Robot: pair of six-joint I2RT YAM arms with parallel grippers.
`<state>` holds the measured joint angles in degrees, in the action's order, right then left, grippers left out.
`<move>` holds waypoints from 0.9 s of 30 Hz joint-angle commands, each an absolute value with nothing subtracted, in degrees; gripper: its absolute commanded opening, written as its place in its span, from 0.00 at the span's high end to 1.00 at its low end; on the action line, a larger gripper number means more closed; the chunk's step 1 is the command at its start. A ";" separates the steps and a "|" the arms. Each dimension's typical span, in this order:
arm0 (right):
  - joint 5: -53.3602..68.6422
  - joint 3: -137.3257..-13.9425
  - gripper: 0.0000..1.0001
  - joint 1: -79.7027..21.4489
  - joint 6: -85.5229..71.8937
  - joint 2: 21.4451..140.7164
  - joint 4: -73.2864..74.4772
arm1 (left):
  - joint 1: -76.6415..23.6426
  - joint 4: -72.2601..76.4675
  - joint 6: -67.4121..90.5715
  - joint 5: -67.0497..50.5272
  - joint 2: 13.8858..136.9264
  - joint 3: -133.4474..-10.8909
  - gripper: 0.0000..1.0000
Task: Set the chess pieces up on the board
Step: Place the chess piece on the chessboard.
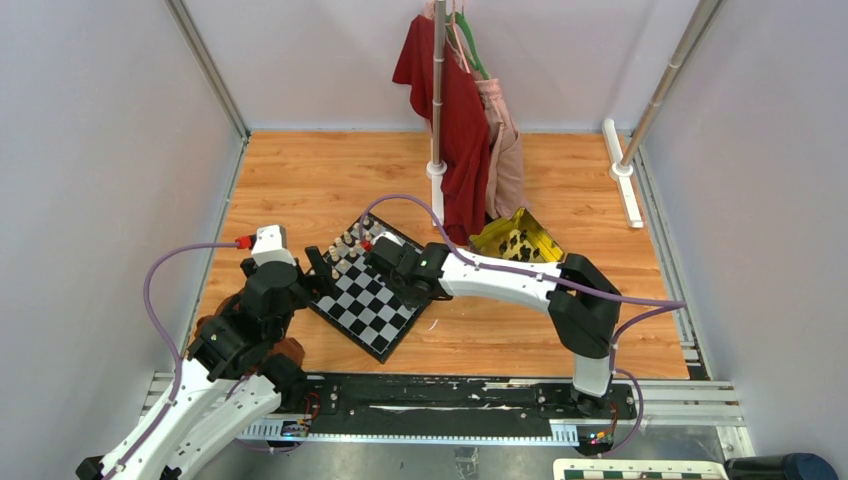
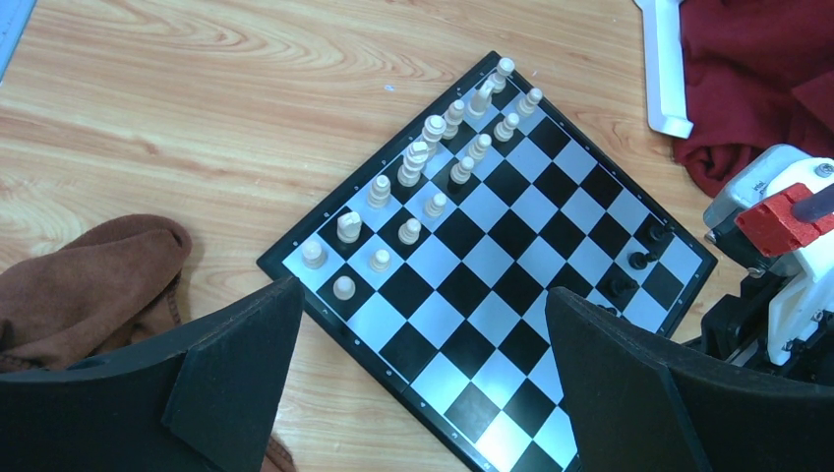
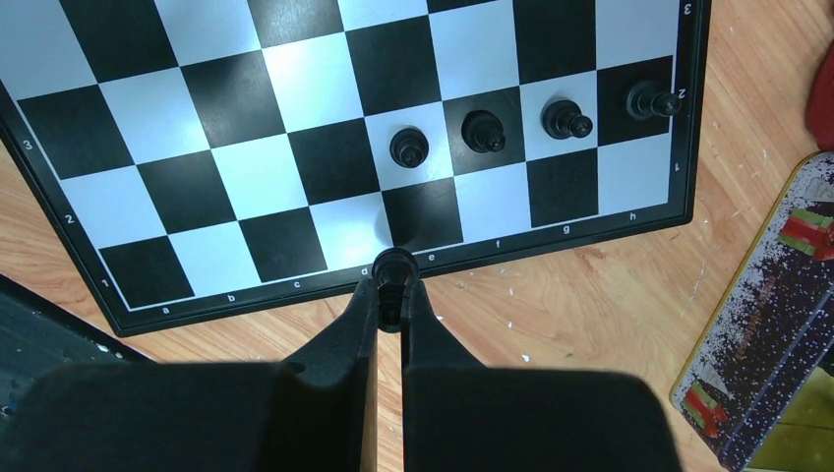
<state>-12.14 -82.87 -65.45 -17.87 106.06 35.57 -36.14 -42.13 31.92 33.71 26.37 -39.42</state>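
Step in hand: placing black pcs. The right tool (image 3: pixel 391 295) is gripping one black piece (image 3: pixel 395 267) by its sides, jaws closed on it. It is holding the piece over the board (image 3: pixel 246 147) at the lettered border, btwn the d and e marks.

The board is lying on the table (image 1: pixel 300 170), left of middle and nearer the near edge, turned diagonal so one corner is pointing at the near edge.

The left tool (image 2: pixel 423 295) is hanging wide open over the board's cream side, holding nothing.

Next move, as I'm reading it: the black row is filling from the h side, w/ e, f, g, h taken, so the free square just beside the e-file piece looks like the target. That is calling for a short carry inward past the first rank. Then a straight drop w/o clipping the neighbour, base flat, and jaws opening only once it is standing.

Count:
- cream pieces (image 2: pixel 409 231): 16 by my count, in two rows of 8 along one board edge
- black on board (image 3: pixel 483 131): 4, plus 1 held, so 5 clearly showing
- gold tray (image 1: pixel 520 240): 1, right of the board toward the table's middle; more black pcs are sitting in it, too small to count
- board: 1
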 commanded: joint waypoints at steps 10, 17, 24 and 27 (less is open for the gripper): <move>-10.39 -82.57 1.00 -63.25 -16.18 108.79 34.39 | -36.82 -41.45 32.26 34.68 27.64 -38.51 0.00; -10.16 -82.68 1.00 -62.37 -15.84 109.76 34.02 | -36.87 -41.43 32.26 34.74 27.57 -38.50 0.00; -9.72 -82.77 1.00 -61.94 -15.53 110.52 33.63 | -36.96 -41.41 32.26 34.75 27.60 -38.50 0.00; -9.56 -82.87 1.00 -61.79 -15.43 110.65 33.66 | -36.94 -41.40 32.26 34.81 27.60 -38.51 0.00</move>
